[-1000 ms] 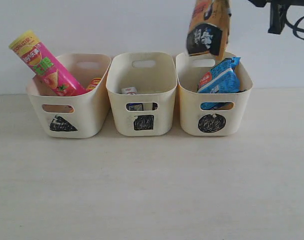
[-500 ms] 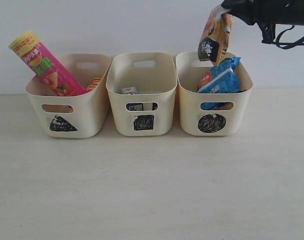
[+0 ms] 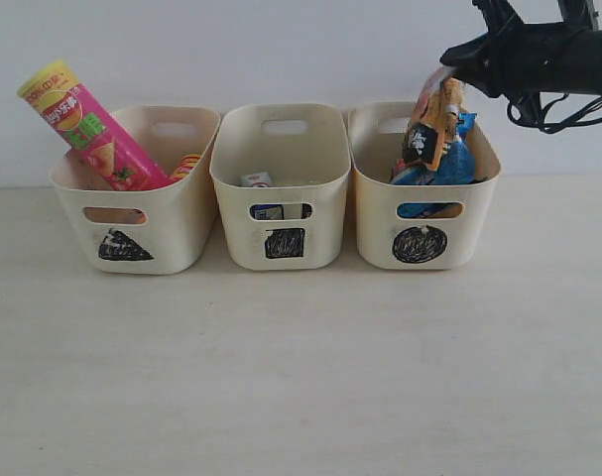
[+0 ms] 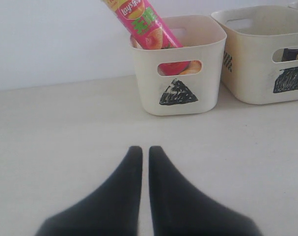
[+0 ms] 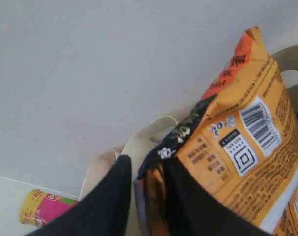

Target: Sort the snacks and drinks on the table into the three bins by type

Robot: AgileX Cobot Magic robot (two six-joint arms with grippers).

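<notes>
Right, R gripper (image 3: pixel 457 61) is over the far-right circle bin (image 3: pixel 380 228), orange bag (image 3: pixel 431 124) hanging at its tip, lower end inside, leaning on the blue packet (image 3: pixel 457 159). Jaws look a touch apart round the top seam; can't tell if they grip. Let go fully, then lift straight up so the seam won't snag. L gripper (image 4: pixel 141 150) sits closed, low over the table (image 4: pixel 40 147).

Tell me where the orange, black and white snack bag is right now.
Exterior view, right side: the orange bag hangs into the circle-marked bin, in front of the blue packet, with its top end between the fingers of the right gripper.
</notes>
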